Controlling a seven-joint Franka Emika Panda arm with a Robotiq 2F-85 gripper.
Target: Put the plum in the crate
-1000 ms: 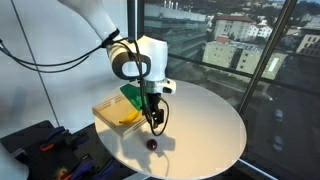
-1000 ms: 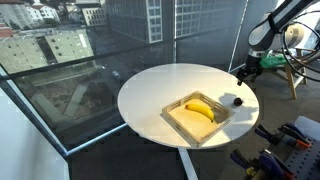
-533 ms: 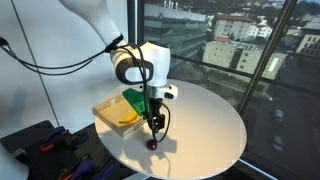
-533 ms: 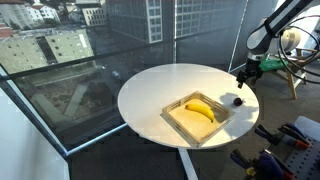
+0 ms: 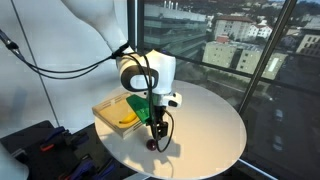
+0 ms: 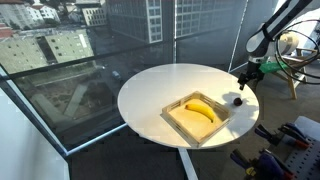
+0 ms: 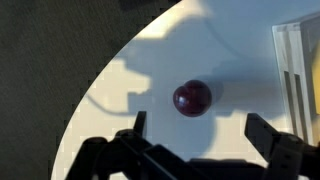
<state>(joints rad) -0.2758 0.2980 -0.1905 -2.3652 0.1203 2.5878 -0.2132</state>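
**Plum and open gripper at the table edge.** The plum (image 7: 192,98) is round, so no long axis or pointing direction can be read. It lies on the white round table (image 6: 160,85) near the rim and outside the crate (image 6: 178,127). In the wrist view a corner of the crate shows at the right edge, well apart from the fruit.

The arm (image 5: 140,72) bends over the table with its wrist turned down, and the gripper (image 7: 200,130) hangs above the plum. Its fingers (image 7: 140,125) are spread wide, one to each side of the fruit and apart from it, with nothing held.

The wrist view shows this gap between fingers and plum. In an exterior view the gripper (image 5: 156,138) partly hides the fruit. Another exterior view shows the whole crate, with a yellow banana (image 6: 200,109) lying inside, its long axis running along the tray floor.
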